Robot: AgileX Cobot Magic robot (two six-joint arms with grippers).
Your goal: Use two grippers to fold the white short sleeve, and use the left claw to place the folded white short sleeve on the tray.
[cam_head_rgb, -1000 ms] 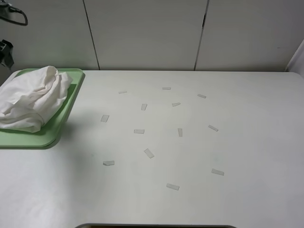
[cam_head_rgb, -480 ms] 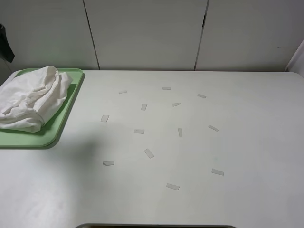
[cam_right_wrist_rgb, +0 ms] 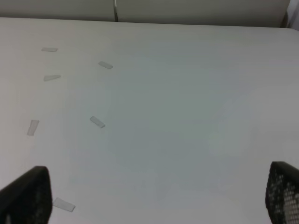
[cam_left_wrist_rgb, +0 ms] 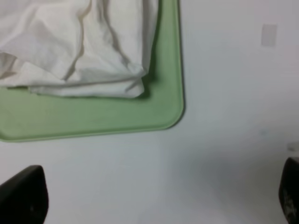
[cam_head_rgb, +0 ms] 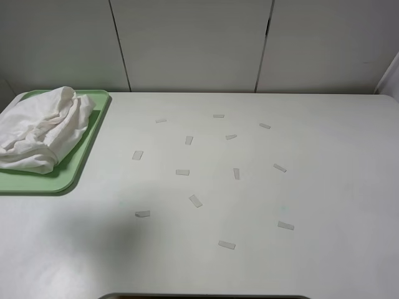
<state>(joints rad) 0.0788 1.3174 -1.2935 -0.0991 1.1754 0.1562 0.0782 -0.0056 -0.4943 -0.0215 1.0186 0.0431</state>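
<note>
From the high camera, the white short sleeve (cam_head_rgb: 40, 128) sits bundled on the tray (cam_head_rgb: 81, 163) at the far left of the frame, upper-left quarter, a loose crumpled fold more than a neat one, spilling toward the tray's left side. The table (cam_head_rgb: 249, 187) spreads out to the right, dotted with small tape strips (cam_head_rgb: 182, 172), and neither arm shows in this view. Over to the left wrist camera: the left claw (cam_left_wrist_rgb: 154, 198) hangs above bare tabletop with its two dark fingertips (cam_left_wrist_rgb: 23, 196) at the bottom corners of the frame, spread wide with nothing between them. The shirt fills the upper left of this frame, and the tray's rounded corner sits right of centre just below it, so the bundle lies ahead of the claw and off to one side, its folded edge running roughly across the frame. Right wrist camera now: the right claw (cam_right_wrist_rgb: 156, 196) is likewise wide apart and empty, fingertips in the bottom corners, looking over plain table and a few tape strips, with no shirt or tray in sight. So the left claw is clearly the nearer one, and with the shirt resting on the tray the job looks essentially done, leaving only backing clear without snagging cloth.
</note>
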